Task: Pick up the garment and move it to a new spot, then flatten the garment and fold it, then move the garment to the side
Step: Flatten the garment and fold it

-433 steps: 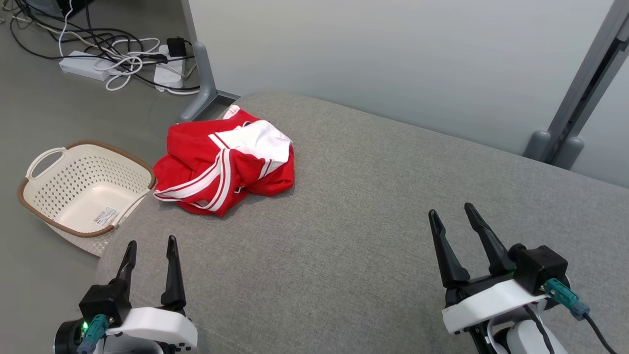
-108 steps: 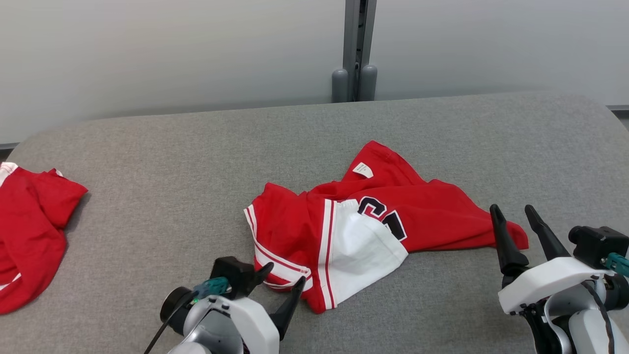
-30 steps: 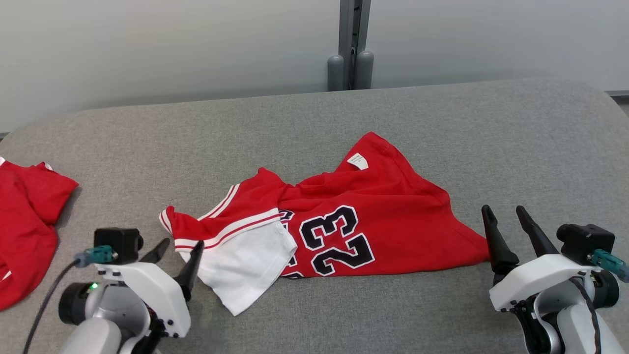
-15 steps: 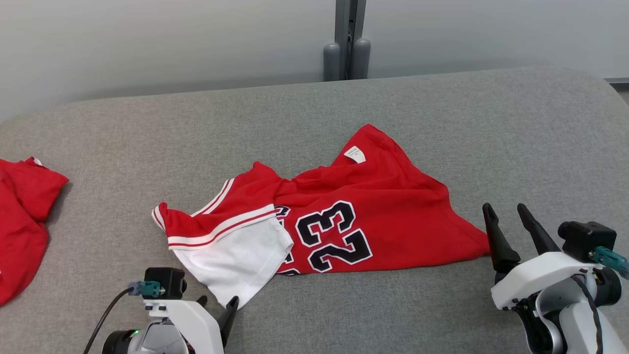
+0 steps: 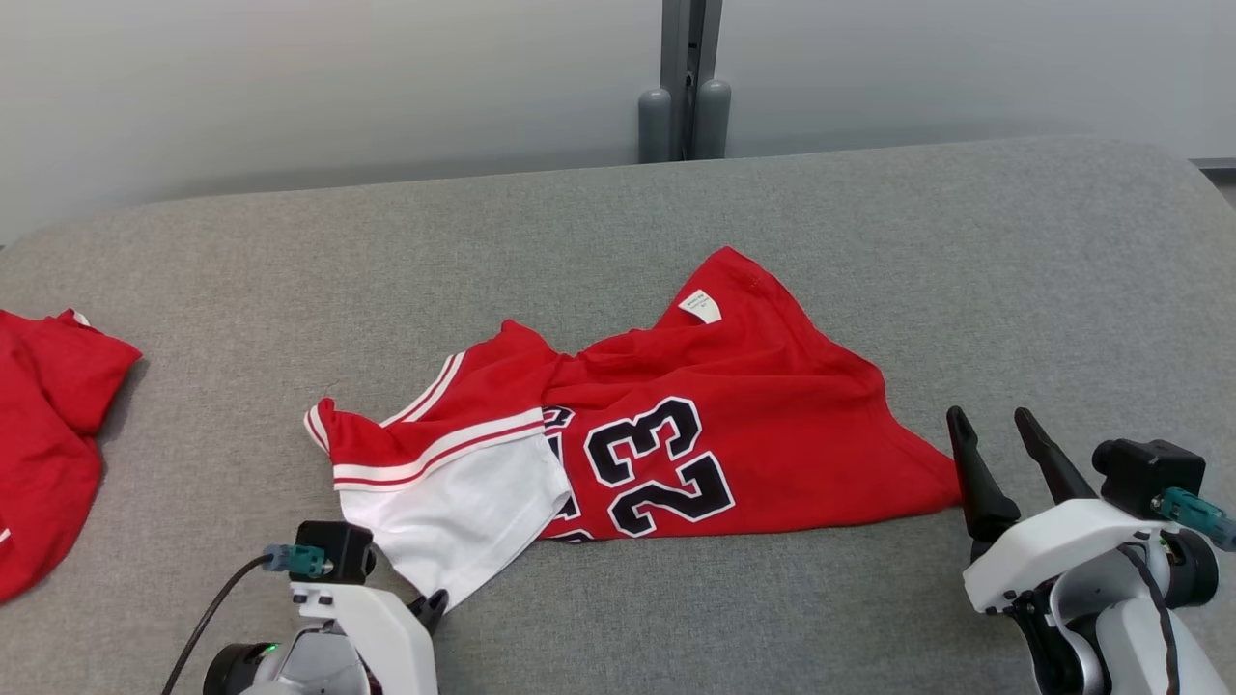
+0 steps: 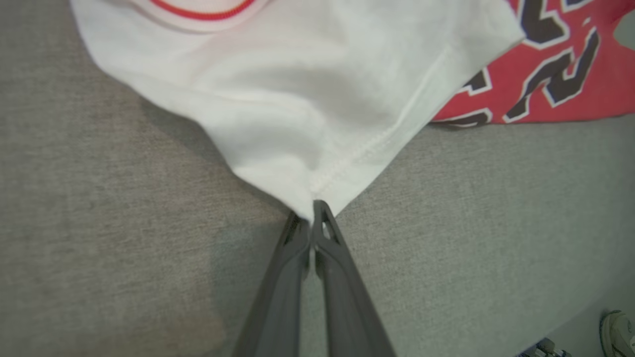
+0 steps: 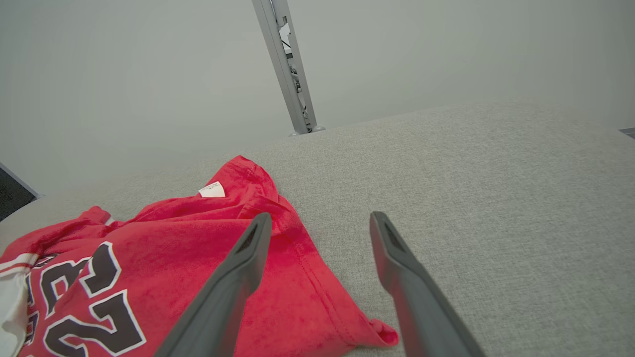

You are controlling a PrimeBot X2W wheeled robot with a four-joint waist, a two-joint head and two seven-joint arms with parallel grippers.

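The garment (image 5: 734, 405) is a red jersey with a black "23" and a white sleeve (image 5: 454, 512), lying crumpled in the middle of the grey padded surface (image 5: 869, 251). My left gripper (image 5: 432, 605) is at the sleeve's near corner, and in the left wrist view its fingers (image 6: 313, 210) are shut on that white corner (image 6: 307, 163). My right gripper (image 5: 995, 425) stands open just right of the jersey's right hem corner (image 5: 941, 492). In the right wrist view the open right gripper (image 7: 320, 223) has its left finger over the red cloth (image 7: 198, 258) without touching it.
A second red garment (image 5: 43, 434) lies bunched at the far left edge of the surface. A grey post (image 5: 684, 87) and pale wall panels stand behind the surface. Bare grey padding stretches right of and behind the jersey.
My left gripper has closed on the white sleeve corner; half a second ago its fingers stood open there. The right gripper has stayed open in place.
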